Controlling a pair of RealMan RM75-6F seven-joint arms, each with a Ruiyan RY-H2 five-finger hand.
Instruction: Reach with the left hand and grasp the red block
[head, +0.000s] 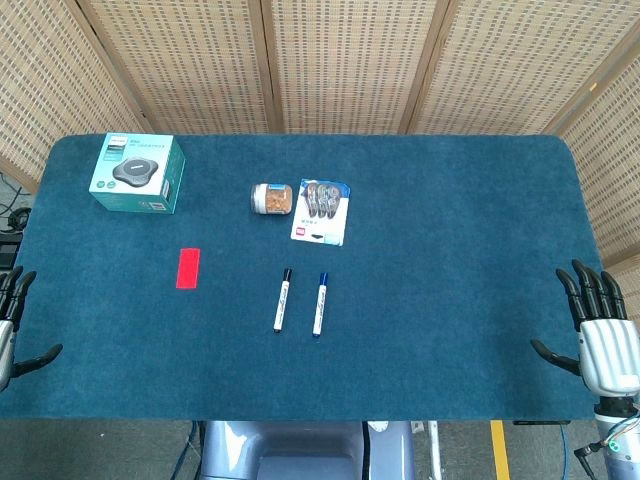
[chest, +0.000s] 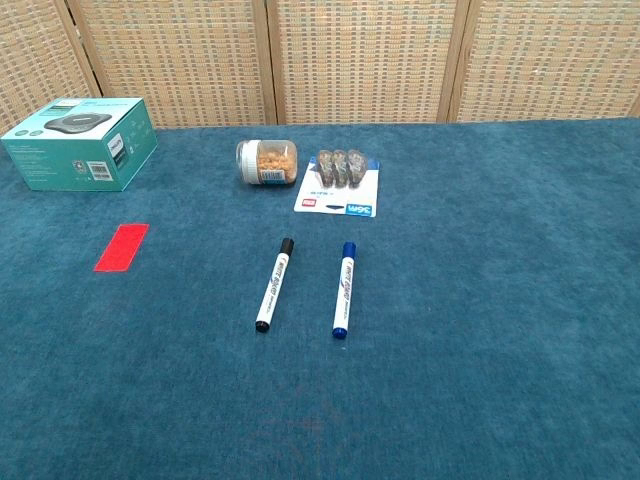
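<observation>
Both hands wait spread and empty at the near table corners.
The red block (head: 188, 268) lies flat between the left hand (head: 12, 325) and the teal box (head: 138, 173), well left of 2 markers (head: 283, 300); the right hand (head: 600, 335) sits opposite.

The red block (head: 187, 268) lay flat on the blue cloth of the table (head: 450, 300), and bare cloth ran unbroken from the block to the left hand (head: 12, 325) at the table's left edge, so nothing stood in that path. Behind the block and well apart from it sat the teal box (head: 137, 172), the tallest obstacle. To the block's right lay the black marker (head: 283, 300), then the blue marker (head: 320, 303) beyond. The jar (head: 271, 199) and the blister pack (head: 321, 211) lay farther back to the block's right.
</observation>
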